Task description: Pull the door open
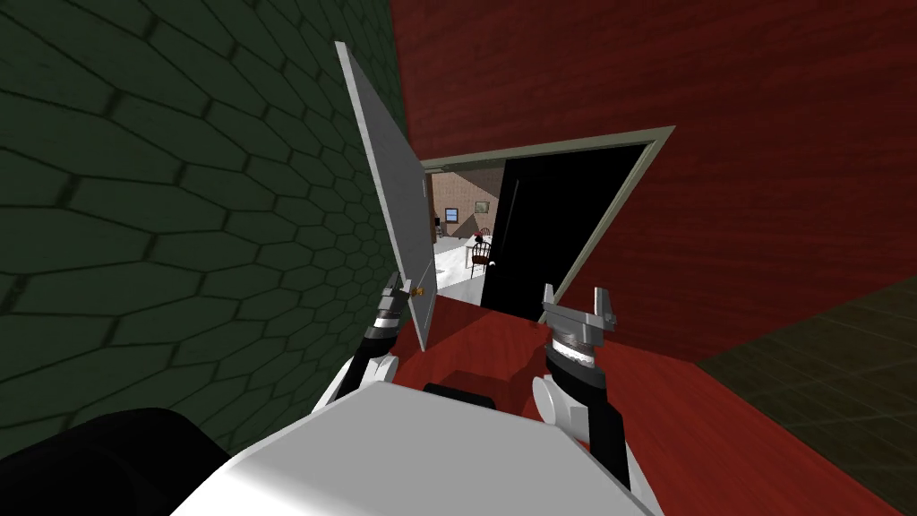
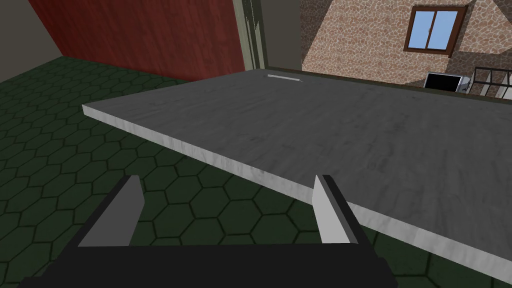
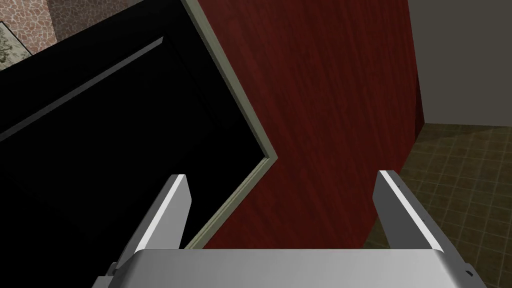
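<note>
head view has the grey door [image 1: 394, 197] swung well out from its pale frame [image 1: 618, 193], free edge toward me, long axis upright. left gripper [image 2: 227, 179] sits beside that edge, fingers apart, holding nothing. right gripper [image 1: 575, 296] is likewise spread, before the red wall [image 1: 734, 134]. green hexagon tiles [image 1: 179, 179] on my left, black area [image 1: 555, 233] in the doorway.

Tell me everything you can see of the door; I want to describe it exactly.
The door is a flat grey slab with a paler, marbled edge and a small yellowish knob near that edge. It stands swung wide open, away from its pale frame. The open left gripper is at its free edge; whether it touches cannot be told.
</note>
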Available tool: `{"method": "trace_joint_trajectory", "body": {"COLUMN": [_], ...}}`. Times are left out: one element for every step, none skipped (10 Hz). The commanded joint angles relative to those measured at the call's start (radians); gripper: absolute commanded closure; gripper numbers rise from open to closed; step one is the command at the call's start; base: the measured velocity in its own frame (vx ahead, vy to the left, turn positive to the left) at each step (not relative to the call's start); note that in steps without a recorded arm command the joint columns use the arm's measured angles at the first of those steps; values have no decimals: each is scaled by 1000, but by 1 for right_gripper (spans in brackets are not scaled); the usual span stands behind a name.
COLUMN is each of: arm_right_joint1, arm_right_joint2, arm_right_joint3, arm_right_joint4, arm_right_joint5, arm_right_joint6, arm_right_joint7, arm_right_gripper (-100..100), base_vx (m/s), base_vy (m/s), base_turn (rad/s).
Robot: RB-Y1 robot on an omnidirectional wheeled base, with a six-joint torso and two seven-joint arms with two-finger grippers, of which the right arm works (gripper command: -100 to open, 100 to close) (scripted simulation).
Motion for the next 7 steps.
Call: {"method": "trace_joint_trajectory", "body": {"arm_right_joint1": [-14, -21, -28, -34, -41, -48, -56], "arm_right_joint2": [-10, -14, -18, -22, -27, -31, -35], "arm_right_joint3": [13, 18, 24, 29, 34, 40, 46], "arm_right_joint4": [45, 64, 84, 103, 122, 143, 165], "arm_right_joint5": [-19, -28, -36, -45, -54, -63, -73], "arm_right_joint6": [-7, -10, -12, -15, -17, -20, -23], "arm_right_joint7": [-31, -45, -59, -72, -86, -101, -117], "arm_right_gripper": [-100, -100, -100, -100, -100, -100, -100], "base_vx": [128, 123, 111, 100, 93, 92, 99], "base_vy": [4, 2, 3, 1, -6, -12, -6], "base_turn": [4, -1, 3, 1, 2, 2, 3]}}
